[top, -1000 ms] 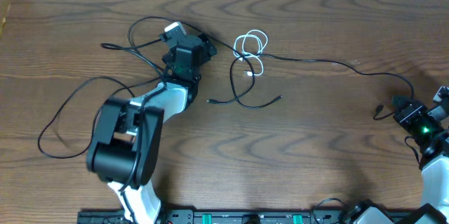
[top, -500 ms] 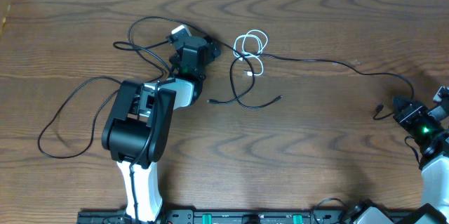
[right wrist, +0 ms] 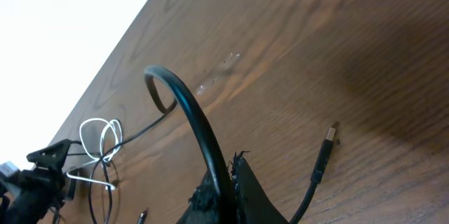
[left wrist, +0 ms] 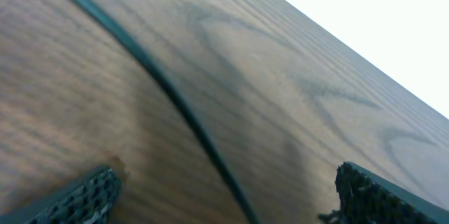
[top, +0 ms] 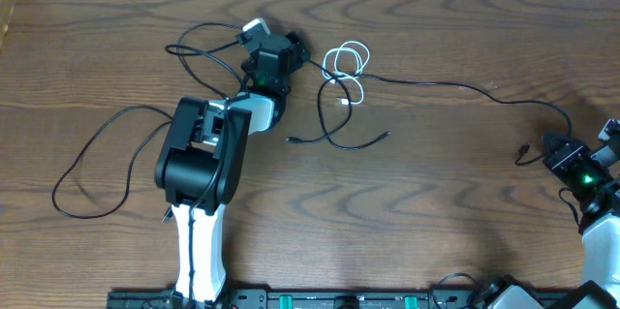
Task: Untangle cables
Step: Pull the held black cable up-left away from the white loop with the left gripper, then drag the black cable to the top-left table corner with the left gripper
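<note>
step in hand: freeing the black cord (top: 436, 83) from the white cord (top: 347, 62), which lies coiled at far centre with black strands crossing it. right gripper (top: 554, 146), at the right edge, is clamped on the black cord close to its plug end (right wrist: 325, 147). left gripper (left wrist: 224, 182) stands wide and empty, straddling a black strand just left of the coil. next move, as i judge it: close on that strand and draw it left, clear of the white loops.

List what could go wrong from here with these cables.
1. The right end effector is shut on the black cord, which crosses the white cord; pulling could tighten the tangle or drag the white cord along.
2. The left end effector is open with black cord running between its fingers; closing here would likely grab black, not white.
</note>
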Controlling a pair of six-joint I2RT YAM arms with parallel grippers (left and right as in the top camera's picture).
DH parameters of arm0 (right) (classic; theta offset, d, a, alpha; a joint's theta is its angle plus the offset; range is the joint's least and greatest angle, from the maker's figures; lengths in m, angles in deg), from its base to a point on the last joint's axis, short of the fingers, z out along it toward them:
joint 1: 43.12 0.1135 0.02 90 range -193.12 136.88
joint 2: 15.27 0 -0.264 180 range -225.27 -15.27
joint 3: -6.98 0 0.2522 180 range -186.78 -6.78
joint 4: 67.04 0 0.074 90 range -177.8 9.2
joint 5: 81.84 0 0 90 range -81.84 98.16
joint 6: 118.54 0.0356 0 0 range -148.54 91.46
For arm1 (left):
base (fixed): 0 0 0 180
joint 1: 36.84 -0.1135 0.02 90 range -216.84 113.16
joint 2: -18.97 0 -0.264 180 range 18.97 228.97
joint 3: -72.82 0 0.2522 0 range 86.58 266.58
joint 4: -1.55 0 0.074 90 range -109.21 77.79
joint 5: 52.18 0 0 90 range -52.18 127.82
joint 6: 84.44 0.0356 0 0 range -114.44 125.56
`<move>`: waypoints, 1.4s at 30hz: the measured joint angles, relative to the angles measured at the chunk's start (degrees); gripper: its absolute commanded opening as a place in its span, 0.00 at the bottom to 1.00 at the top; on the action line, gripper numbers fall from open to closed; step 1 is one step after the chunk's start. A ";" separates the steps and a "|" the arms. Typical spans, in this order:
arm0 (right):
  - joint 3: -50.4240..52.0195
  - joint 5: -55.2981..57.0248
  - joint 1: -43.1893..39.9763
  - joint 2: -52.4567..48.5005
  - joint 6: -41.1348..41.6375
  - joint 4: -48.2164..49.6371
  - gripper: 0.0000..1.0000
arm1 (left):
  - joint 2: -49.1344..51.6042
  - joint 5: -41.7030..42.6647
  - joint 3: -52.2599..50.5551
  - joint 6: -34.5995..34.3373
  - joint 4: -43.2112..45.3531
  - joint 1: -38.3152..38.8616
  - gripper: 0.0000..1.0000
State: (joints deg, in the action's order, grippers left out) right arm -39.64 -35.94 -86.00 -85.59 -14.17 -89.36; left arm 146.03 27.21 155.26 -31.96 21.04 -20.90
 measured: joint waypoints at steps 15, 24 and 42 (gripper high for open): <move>0.00 0.28 0.00 0.00 0.00 -0.02 0.01 | 4.81 -0.02 6.78 0.02 0.44 0.00 1.00; 0.00 0.85 0.00 0.00 0.00 -0.02 0.01 | 6.01 0.28 7.10 -0.42 0.92 -0.04 0.33; 0.00 1.27 0.00 0.00 0.00 -0.02 0.01 | 6.60 3.30 7.10 -0.66 0.85 -2.71 0.08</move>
State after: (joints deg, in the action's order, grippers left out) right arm -39.64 -34.67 -86.00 -85.59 -14.17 -89.38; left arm 152.63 30.51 162.37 -32.61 21.90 -23.61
